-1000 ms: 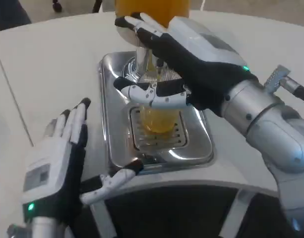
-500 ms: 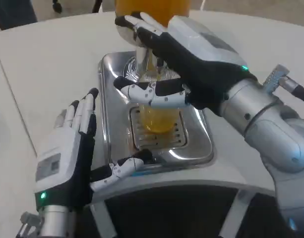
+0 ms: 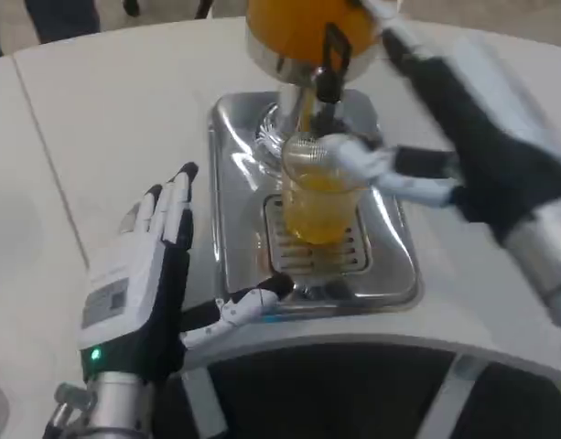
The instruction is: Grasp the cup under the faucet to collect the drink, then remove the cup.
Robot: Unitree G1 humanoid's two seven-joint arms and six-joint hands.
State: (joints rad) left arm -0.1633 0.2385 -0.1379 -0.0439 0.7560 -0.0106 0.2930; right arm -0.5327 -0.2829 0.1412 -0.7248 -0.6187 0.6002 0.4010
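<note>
Cup at frame centre, upright on drip tray grate, directly under faucet of orange dispenser at top. You see cup about half full of orange drink, so collecting step looks partly done; removing cup not yet done. Right hand, blurred at upper right, has thumb above cup, not touching it; you have no grip on it. Left hand at lower left, fingers spread wide, holds nothing, thumb near tray front edge.

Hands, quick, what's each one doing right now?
Left hand: open, fingers apart, holding nothing, beside the drip tray.
Right hand: blurred; thumb near the cup, no grip on it.
</note>
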